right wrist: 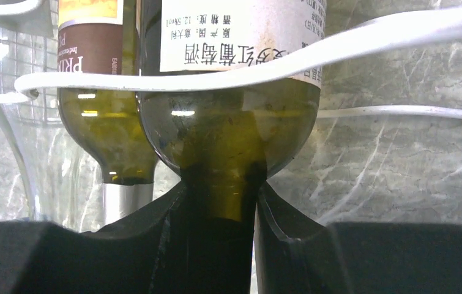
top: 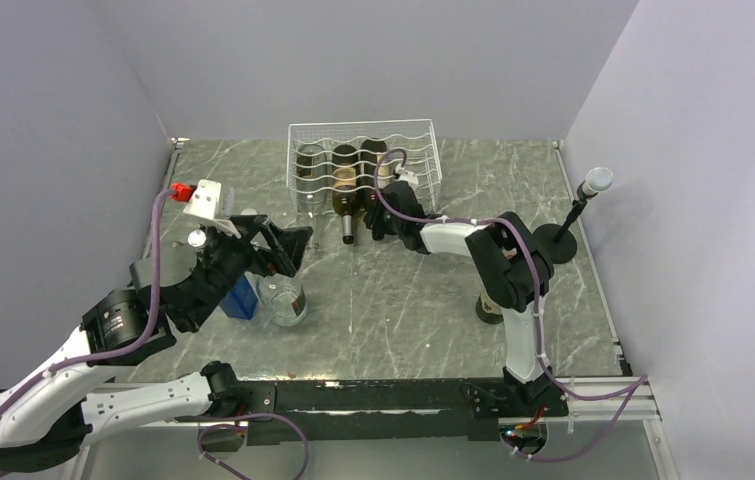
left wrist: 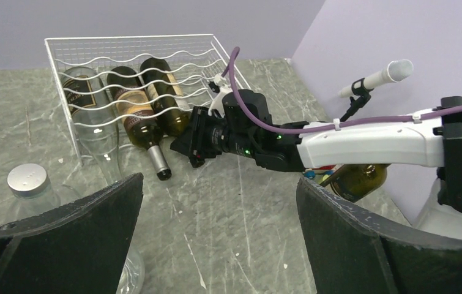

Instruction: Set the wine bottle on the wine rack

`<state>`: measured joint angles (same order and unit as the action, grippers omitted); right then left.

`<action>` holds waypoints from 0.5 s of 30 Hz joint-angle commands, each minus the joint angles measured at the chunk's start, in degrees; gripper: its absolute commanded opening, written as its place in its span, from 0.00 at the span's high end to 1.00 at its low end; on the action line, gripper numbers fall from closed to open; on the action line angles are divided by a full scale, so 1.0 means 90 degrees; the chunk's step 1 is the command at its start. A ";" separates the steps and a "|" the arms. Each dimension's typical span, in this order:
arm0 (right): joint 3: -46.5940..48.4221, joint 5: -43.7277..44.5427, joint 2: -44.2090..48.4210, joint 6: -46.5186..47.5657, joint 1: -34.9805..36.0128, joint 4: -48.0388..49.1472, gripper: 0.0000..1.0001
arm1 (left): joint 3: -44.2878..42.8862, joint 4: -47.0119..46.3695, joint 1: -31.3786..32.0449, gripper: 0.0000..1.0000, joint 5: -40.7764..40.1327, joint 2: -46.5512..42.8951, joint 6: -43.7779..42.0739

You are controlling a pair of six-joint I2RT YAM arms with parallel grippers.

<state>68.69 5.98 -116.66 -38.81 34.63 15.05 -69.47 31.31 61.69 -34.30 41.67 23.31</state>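
The white wire wine rack [top: 415, 150] stands at the back of the table. Three bottles lie in its cradles, necks toward me. My right gripper [top: 381, 212] is shut on the neck of the rightmost one, a green wine bottle [top: 373, 162] with a white label. In the right wrist view my gripper [right wrist: 219, 211] pinches that neck, and the bottle's shoulder [right wrist: 228, 128] sits under a wavy rack wire [right wrist: 363, 37]. In the left wrist view the held bottle [left wrist: 162, 92] lies in the rack [left wrist: 75, 46]. My left gripper [top: 288, 250] is open and empty [left wrist: 219, 184] above the table.
A brown-labelled bottle [left wrist: 135, 113] lies beside the held one, its neck poking out, with a clear bottle [left wrist: 90, 104] left of it. A clear silver-capped bottle [top: 283, 300] and a blue object [top: 241, 297] stand under my left gripper. An olive bottle [left wrist: 357, 180] stands by the right arm. A microphone stand [top: 573, 220] stands at the right.
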 commanded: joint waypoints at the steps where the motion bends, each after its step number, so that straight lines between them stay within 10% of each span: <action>1: 0.0711 -0.0189 0.0030 -0.0215 -0.0181 0.0678 0.98 | -0.0007 -0.0084 0.0021 0.01 0.0207 -0.0156 0.0190; 7: 0.1175 -0.0059 -0.0175 -0.0375 -0.0244 -0.0334 0.43 | -0.0003 0.0009 0.0025 0.01 0.0184 -0.0067 0.0213; 15: 0.1514 0.0275 -0.0214 -0.0542 -0.0293 -0.1514 0.16 | -0.0050 0.0172 0.0023 0.01 0.0155 -0.0005 0.0290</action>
<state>78.46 5.54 -119.28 -42.68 32.45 3.53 -69.43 32.47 61.69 -33.52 41.47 24.95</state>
